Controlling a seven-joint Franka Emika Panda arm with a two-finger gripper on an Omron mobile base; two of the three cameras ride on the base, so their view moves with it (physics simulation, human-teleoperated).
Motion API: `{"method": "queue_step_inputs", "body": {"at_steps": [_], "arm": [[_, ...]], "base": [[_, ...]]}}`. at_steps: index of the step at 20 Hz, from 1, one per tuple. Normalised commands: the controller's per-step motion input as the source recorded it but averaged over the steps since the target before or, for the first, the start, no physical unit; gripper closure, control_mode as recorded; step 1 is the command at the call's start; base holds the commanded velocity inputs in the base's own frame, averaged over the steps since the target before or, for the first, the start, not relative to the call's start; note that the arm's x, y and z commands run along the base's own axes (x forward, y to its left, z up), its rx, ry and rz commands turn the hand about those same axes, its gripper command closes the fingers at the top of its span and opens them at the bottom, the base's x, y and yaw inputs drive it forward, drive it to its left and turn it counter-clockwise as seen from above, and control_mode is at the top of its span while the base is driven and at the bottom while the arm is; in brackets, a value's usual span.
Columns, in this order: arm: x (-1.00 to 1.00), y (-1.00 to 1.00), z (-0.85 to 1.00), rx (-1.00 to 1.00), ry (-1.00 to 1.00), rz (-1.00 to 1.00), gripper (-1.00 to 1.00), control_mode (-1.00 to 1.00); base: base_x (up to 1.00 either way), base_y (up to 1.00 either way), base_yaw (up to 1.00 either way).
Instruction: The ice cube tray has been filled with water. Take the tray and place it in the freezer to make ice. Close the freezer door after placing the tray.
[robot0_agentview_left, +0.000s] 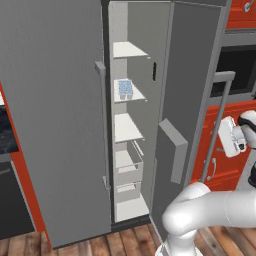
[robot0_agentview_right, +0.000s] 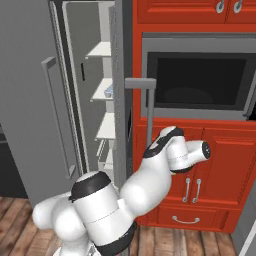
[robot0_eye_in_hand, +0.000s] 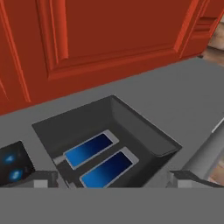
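Note:
The freezer stands open, white shelves and drawers showing inside. On its second shelf lies the ice cube tray, small with pale blue cells; it peeks out again past the door edge. The freezer door is swung wide toward the red cabinets. My gripper hovers at the door's outer face beside the bar handle. In the hand view the gripper is open, fingertips far apart, nothing between them, facing the black dispenser recess.
The plain grey door stands to the left of the opening. Red cabinets and a built-in black oven sit right behind the open door. Wood floor lies below, and my own arm curls in front of the cabinets.

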Motion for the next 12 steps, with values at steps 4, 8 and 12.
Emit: {"method": "queue_step_inputs", "body": {"at_steps": [4,8,12], "arm": [[0.03,0.0,-0.07,0.05,0.17,0.0,-1.0,-1.0],[0.0,0.0,-0.06,0.09,0.13,0.0,-1.0,-1.0],[0.0,0.08,-0.07,0.11,0.07,0.0,-1.0,-1.0]], "base": [[0.0,0.0,0.0],[0.0,0.0,0.0],[0.0,0.0,0.0]]}}
